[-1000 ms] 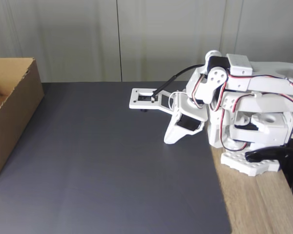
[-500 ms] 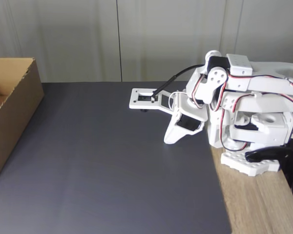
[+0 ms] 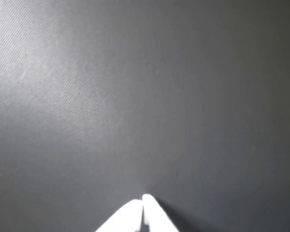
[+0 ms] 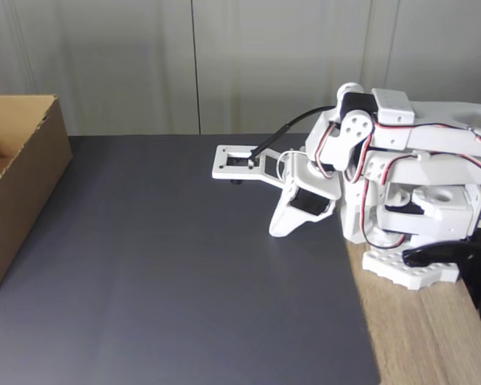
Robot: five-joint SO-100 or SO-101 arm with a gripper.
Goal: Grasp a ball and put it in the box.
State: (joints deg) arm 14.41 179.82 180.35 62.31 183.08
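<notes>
The white plastic gripper has its two fingertips pressed together on nothing, low centre of the wrist view, just above the dark grey textured mat. In the fixed view the gripper sits folded at centre right. The plain brown corrugated cardboard box stands at the left edge. The ball's whereabouts cannot be told, so any grip advice is a guess: take it across its widest part.

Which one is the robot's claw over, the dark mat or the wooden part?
The dark grey mat: the shut gripper is over it. The wooden tabletop lies rightward, under the arm's base.
</notes>
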